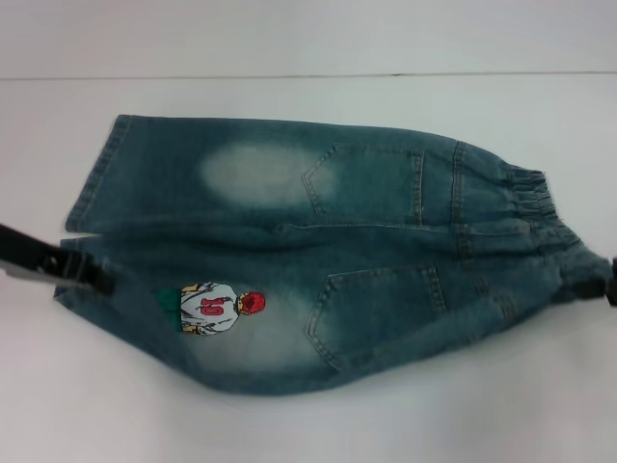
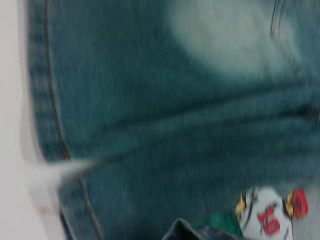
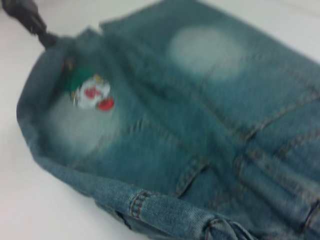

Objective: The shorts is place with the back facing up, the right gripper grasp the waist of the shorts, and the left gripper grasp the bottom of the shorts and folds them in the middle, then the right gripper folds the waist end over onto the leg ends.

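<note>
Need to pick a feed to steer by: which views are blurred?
Head view: sharpest, shorts evenly lit, pocket stitching clear. Left wrist view: heaviest smear, hem stitching streaked, cartoon print soft. Right wrist view: mildly soft throughout, waistband blurred.

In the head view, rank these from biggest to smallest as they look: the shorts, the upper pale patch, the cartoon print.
1. shorts
2. upper pale patch
3. cartoon print, clearly smaller than the patch.
</note>
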